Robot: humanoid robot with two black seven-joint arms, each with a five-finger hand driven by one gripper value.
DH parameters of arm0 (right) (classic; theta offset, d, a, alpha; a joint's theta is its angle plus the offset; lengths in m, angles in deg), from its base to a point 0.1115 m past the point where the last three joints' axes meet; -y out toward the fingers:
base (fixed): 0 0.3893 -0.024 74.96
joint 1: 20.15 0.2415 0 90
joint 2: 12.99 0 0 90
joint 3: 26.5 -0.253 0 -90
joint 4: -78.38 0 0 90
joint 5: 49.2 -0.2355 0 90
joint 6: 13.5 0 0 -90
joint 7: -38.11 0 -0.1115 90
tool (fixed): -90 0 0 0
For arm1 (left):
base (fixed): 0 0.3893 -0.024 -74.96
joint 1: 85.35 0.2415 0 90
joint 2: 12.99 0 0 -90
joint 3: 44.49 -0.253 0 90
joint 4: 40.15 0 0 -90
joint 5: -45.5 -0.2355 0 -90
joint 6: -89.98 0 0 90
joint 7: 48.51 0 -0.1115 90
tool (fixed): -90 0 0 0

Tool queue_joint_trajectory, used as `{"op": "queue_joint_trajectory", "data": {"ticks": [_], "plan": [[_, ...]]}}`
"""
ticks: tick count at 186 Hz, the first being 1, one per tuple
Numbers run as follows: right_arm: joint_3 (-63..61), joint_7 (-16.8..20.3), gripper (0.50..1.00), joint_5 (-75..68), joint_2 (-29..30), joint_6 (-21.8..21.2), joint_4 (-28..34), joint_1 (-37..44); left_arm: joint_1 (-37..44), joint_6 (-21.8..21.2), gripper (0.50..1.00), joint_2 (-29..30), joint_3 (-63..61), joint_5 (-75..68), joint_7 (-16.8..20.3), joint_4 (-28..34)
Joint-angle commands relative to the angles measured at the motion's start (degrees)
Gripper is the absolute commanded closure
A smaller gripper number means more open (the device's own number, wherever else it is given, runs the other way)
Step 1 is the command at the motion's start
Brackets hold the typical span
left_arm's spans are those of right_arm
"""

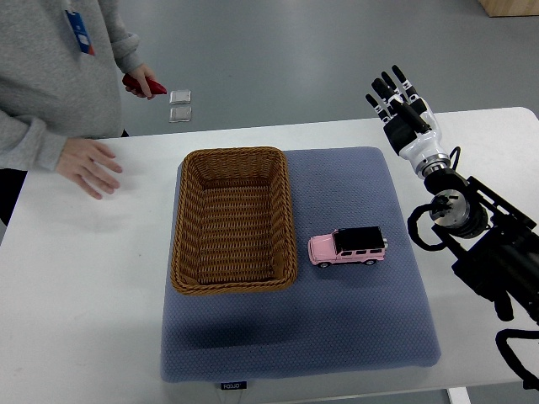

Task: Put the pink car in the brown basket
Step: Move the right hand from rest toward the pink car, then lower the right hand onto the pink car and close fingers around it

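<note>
One white tabletop point(76, 278) carried everything, and one blue-grey mat point(354, 328) covered its middle, reaching almost to the near edge. One brown basket point(232, 162) sat on the mat's left half, empty as far as could be seen. One pink car point(347, 247) with a black roof stood on its wheels on the mat, just beside the basket's right rim and apart from it.

One right robot hand point(402, 109) hung above the tabletop's far right corner, fingers extended and released, holding nothing, well apart from the car. No left robot hand was visible.

One person stood at the far left edge, one hand point(88, 164) resting flat on the tabletop and the other holding a red object point(145, 85).

The likeliest trouble was the wheels: a sideways touch could roll the car away from the fingers. A low carry could also catch the basket's rim, and the person's resting hand lay near the basket.
</note>
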Motion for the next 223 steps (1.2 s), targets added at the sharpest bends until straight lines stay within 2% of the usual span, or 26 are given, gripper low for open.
{"op": "queue_joint_trajectory", "data": {"ticks": [1,42,60,75,97,114,133,161,223], "plan": [[0.00,-0.01,0.587,0.04,-0.01,-0.02,0.00,0.08,0.03,0.04,0.500,0.00,0.00,0.02,-0.01,0.00],[0.88,0.26,0.587,3.47,-0.53,-0.82,0.53,0.17,0.03,-0.04,0.500,0.00,0.00,-0.07,-0.01,-0.09],[5.89,0.43,0.587,14.02,-4.75,-1.43,2.55,0.78,0.03,0.04,0.500,0.00,0.00,-0.07,-0.01,0.00],[13.71,0.43,0.587,28.52,-10.82,-1.87,8.53,1.40,0.03,-0.04,0.500,0.00,0.00,0.02,-0.01,0.00],[24.78,0.35,0.587,47.93,-22.15,-1.61,21.00,1.48,0.03,-0.04,0.500,0.00,0.00,-0.07,-0.01,0.00],[30.23,0.43,0.587,52.51,-27.34,-1.87,26.72,1.92,0.03,0.04,0.500,0.00,0.00,0.02,-0.01,0.00],[34.98,0.35,0.587,53.48,-31.82,-1.52,30.23,1.84,-0.05,-0.04,0.500,0.00,0.00,0.02,-0.01,0.00],[37.44,0.35,0.587,55.50,-34.63,1.73,34.28,-0.27,0.03,0.04,0.500,0.00,0.00,0.02,-0.01,0.09],[37.53,0.35,0.587,59.37,-33.14,4.37,33.31,-3.09,0.03,-0.04,0.500,0.00,0.00,0.02,-0.01,0.09]]}}
